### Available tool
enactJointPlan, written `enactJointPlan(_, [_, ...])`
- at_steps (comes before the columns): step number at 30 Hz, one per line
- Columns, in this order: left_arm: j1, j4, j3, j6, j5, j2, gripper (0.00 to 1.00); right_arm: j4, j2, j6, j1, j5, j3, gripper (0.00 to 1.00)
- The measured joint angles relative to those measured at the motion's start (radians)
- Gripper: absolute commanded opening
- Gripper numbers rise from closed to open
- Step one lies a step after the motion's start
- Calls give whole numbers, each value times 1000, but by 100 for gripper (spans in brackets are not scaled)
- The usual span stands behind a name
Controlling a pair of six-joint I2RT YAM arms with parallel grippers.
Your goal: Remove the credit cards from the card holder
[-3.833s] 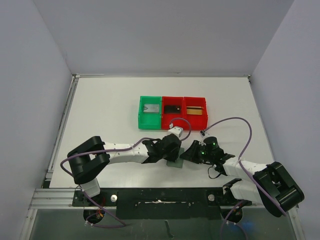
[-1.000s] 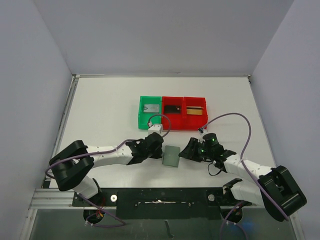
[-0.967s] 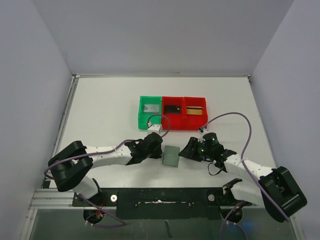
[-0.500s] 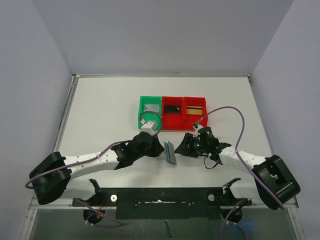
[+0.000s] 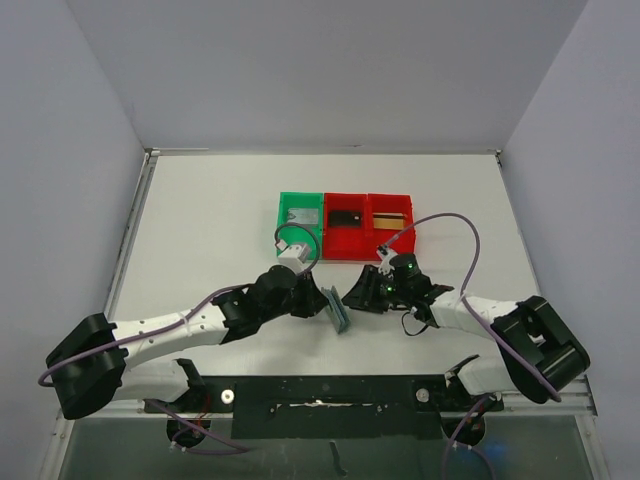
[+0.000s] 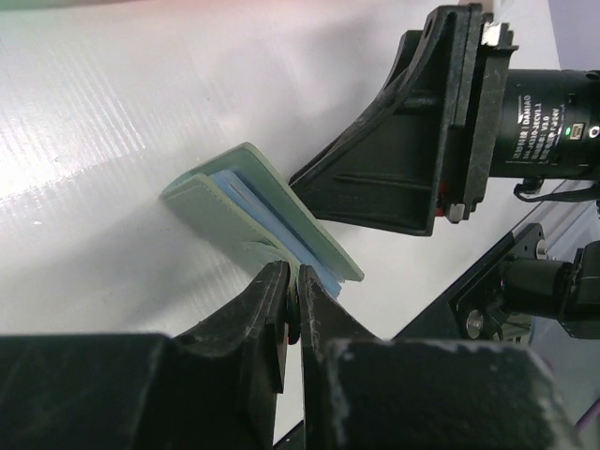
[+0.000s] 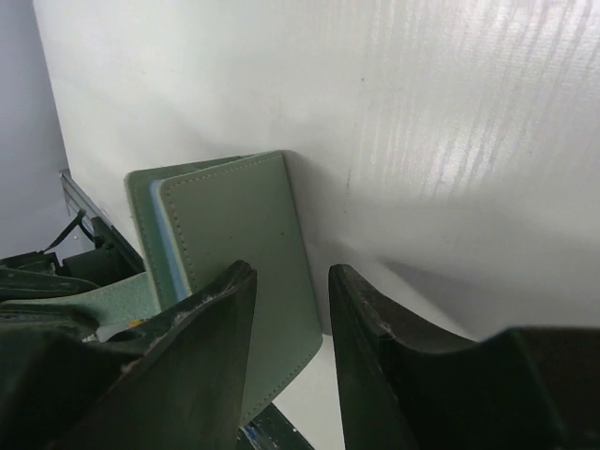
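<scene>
two claws flank the card holder (image 5: 337, 308), which stands on edge, half folded, near the front middle of the worktop (image 5: 220, 220). the left claw (image 5: 318, 300) is clamped on the card holder's near edge, its fingers (image 6: 267, 309) pressed almost together. a pale blue layer shows between the green-grey panels. the right claw (image 5: 352, 298) sits at the card holder's other side with its fingers (image 7: 361, 309) apart and a green-grey panel between them. farther back, one gold-tan credit card (image 5: 392, 222) lies in the right-hand red bin (image 5: 410, 240), beside another red bin (image 5: 346, 240) and a green bin (image 5: 285, 235).
</scene>
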Motion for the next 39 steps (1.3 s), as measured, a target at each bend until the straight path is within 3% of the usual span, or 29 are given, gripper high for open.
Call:
enactJointPlan(6, [0,-10,18,1,31,8,0,13,-53,20,0,-20,-3,40])
enactJointPlan(15, [-13,-27,23,1,52,-30,0,-161,-228,-9,-25,97,-5,48])
enactJointPlan(18, [-13,-56,3,-3,34,-78,0,-216,-265,-26,-34,119,-5,56])
enactJointPlan(23, [-12,-146,-81,-34,-30,-188,0,-267,-320,-30,-35,145,-5,93])
enactJointPlan(25, [-11,-183,-133,-62,-63,-253,0,-282,-344,-28,-35,158,-5,99])
enactJointPlan(35, [1,-317,-283,-174,-131,-381,0,-275,-395,116,-41,219,-6,98])
enactJointPlan(39, [1,-335,-300,-183,-134,-405,0,-4,-411,210,-67,127,-143,98])
